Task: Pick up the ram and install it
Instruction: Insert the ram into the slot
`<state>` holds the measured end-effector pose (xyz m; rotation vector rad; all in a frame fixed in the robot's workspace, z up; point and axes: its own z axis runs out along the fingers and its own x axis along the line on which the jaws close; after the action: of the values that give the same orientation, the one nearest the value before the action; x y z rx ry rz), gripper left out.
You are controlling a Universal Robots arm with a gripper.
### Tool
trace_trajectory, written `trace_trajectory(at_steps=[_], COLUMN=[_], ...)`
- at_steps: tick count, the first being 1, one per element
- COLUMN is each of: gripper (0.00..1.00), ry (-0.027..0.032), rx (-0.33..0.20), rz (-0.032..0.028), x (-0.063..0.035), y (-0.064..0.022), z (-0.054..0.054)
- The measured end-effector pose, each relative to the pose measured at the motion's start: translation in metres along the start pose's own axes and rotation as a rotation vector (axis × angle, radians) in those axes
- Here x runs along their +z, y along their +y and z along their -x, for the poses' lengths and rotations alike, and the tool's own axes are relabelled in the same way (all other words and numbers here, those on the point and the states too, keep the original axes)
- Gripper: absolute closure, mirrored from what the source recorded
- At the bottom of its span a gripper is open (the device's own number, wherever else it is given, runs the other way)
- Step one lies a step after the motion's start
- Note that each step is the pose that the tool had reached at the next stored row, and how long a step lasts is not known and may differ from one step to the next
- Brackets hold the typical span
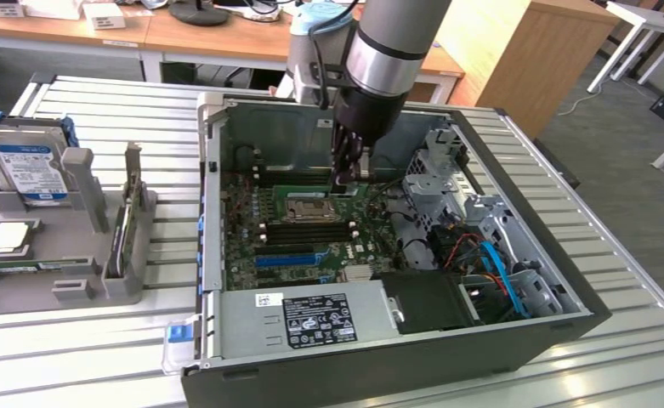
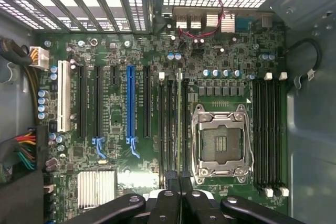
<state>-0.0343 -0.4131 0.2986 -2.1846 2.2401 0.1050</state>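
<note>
End effector (image 1: 349, 174) low inside open case (image 1: 559, 327), above motherboard (image 1: 266, 246).

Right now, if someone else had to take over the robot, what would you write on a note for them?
Gripper: shut on the ram, which shows edge-on between the fingers.
Where: inside the open computer case, low over the motherboard. The ram is lined up along the memory slots beside the empty CPU socket.
Done: the ram is picked up and is at the slots.
Left: seating it. I cannot tell whether it has entered a slot yet.
</note>
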Motion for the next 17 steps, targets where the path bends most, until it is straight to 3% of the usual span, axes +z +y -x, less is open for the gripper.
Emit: trace_trajectory(at_steps=[17], gripper=[0.88], ry=[0.0003], rx=[-0.012], rz=[0.0006], x=[0.0006], y=[-0.0001], z=[-0.0058])
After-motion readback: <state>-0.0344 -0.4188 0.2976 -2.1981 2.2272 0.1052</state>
